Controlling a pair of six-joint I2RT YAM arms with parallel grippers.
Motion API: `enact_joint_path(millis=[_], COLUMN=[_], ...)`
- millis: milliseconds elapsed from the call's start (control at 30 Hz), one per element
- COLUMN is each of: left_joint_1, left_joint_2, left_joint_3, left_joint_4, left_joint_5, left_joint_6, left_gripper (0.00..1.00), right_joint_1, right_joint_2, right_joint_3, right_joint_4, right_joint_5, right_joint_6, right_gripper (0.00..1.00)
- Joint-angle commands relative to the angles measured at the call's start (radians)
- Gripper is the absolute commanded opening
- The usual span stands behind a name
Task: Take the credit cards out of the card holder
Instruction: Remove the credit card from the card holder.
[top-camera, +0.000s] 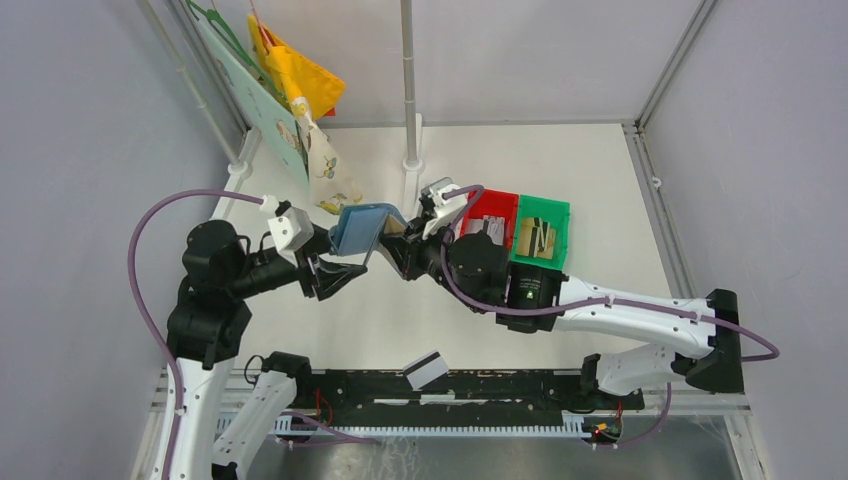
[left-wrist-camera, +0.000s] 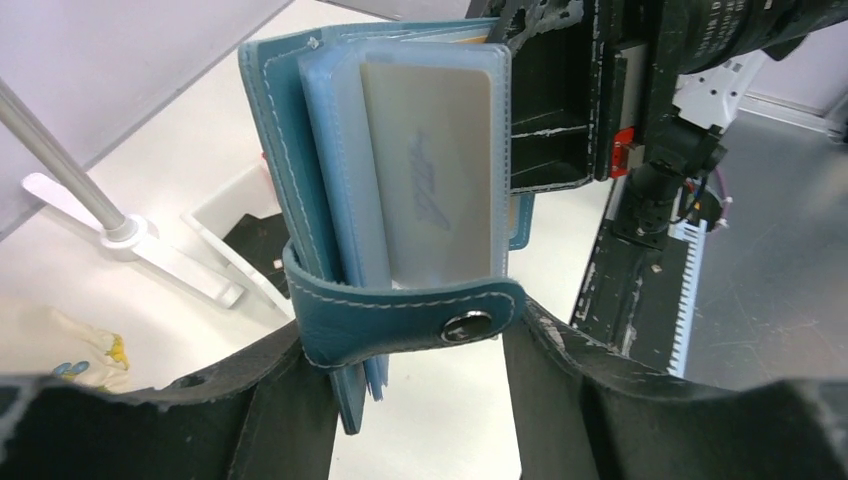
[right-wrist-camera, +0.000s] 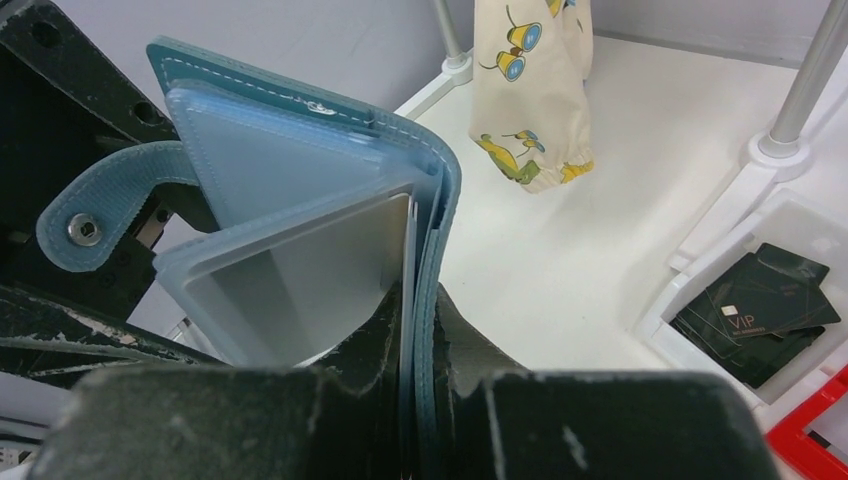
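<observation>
Right wrist view: right gripper (right-wrist-camera: 420, 335) clamps card holder (right-wrist-camera: 260, 160) cover aloft, fanning pockets.
Left gripper (left-wrist-camera: 410, 350): jaws apart, straddling holder to reach credit card (left-wrist-camera: 430, 170).

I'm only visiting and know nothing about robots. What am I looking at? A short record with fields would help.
card holder: teal, held off the table, clear pockets fanned open
right gripper: shut on the card holder's edge
left gripper: jaws apart, either side of the holder's lower end
snap tab: undone, hanging across the pockets
pale card: inside the front clear pocket
loose card: lying on the black rail
bins: red bin and green bin side by side
clear bin: holds black VIP cards
</observation>
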Motion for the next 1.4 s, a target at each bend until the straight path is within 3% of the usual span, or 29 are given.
enact_joint_path(millis=[0, 233, 567, 900, 1167, 1367], left_joint_1=[0.001, 0.001, 0.0, 0.0, 0.002, 0.001], left_joint_2=[0.011, 0.027, 0.046, 0.027, 0.005, 0.002], left_joint_3=[0.055, 0.093, 0.114, 0.085, 0.066, 0.061], left_joint_4=[0.009, -0.038, -0.046, 0.051, 0.141, 0.156], left_joint_5=[0.06, 0.124, 0.199, 0.109, -0.107, -0.095], left_joint_6=[-0.029, -0.033, -0.074, -0.137, -0.205, -0.226], left_gripper=[0.61, 0.53, 0.51, 0.46, 0.34, 0.3], right_joint_1=[0.009, 0.007, 0.004, 0.004, 0.004, 0.004], right_joint_2=[-0.06, -0.115, -0.124, -0.123, -0.152, -0.164], right_joint_3=[-0.033, -0.095, -0.108, -0.1, -0.133, -0.151], right_joint_4=[0.119, 0.176, 0.187, 0.193, 0.218, 0.237], right_joint_5=[-0.06, -0.107, -0.139, -0.162, -0.161, -0.171], right_joint_6=[-0.032, -0.066, -0.059, -0.052, -0.045, -0.044], right_gripper=[0.0, 0.0, 0.0, 0.0, 0.0, 0.0])
